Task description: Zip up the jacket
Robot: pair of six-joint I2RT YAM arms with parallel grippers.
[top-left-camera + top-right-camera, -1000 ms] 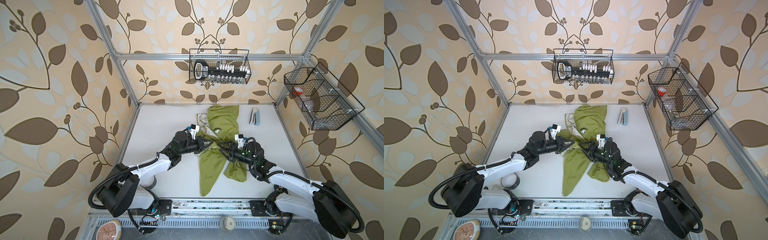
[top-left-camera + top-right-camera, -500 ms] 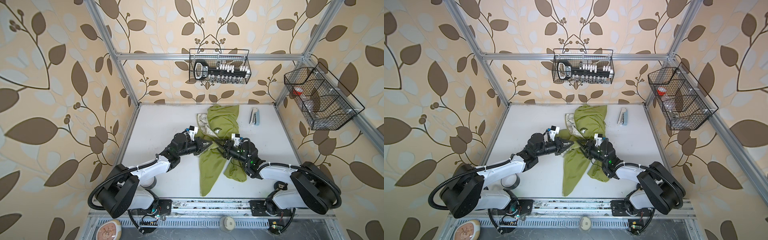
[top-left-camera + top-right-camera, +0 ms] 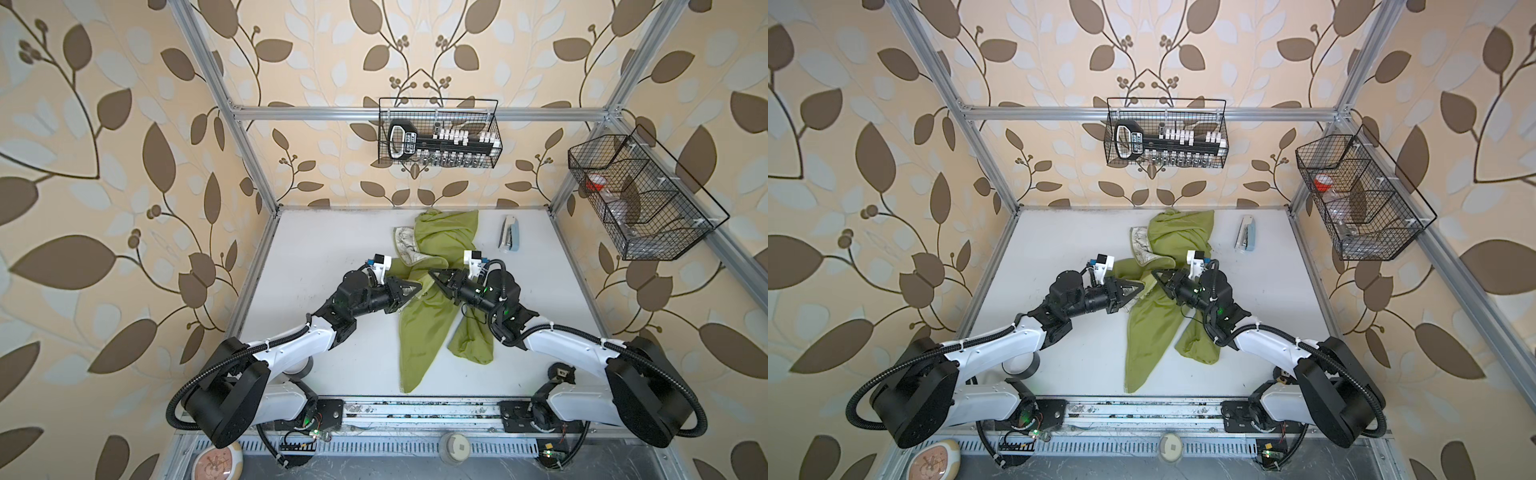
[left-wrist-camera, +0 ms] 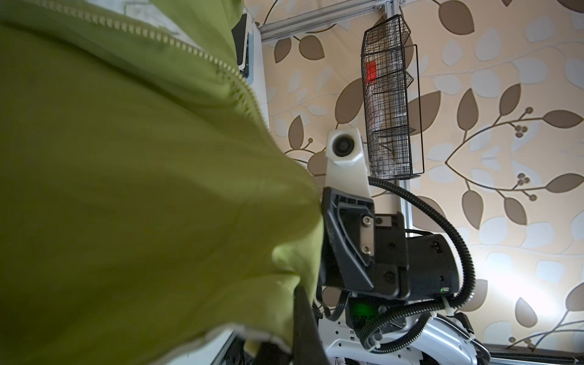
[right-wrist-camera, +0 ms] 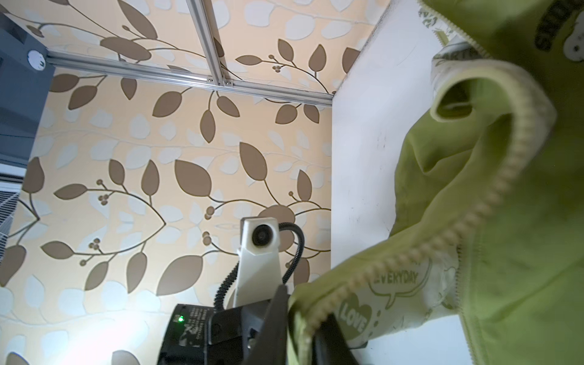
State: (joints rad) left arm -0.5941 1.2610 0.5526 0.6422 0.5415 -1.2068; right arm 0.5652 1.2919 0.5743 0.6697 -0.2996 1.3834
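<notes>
Tension matters: left pincer [image 3: 417, 286] clamped on the jacket [image 3: 419, 332] at nine o'clock, right pincer [image 3: 432, 273] clamped on its zipper edge [image 5: 410, 252] at three, should pull both edges level.

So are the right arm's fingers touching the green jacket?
Touching. The right wrist view shows the right fingers shut on the jacket, its zipper edge pinched between them.
</notes>
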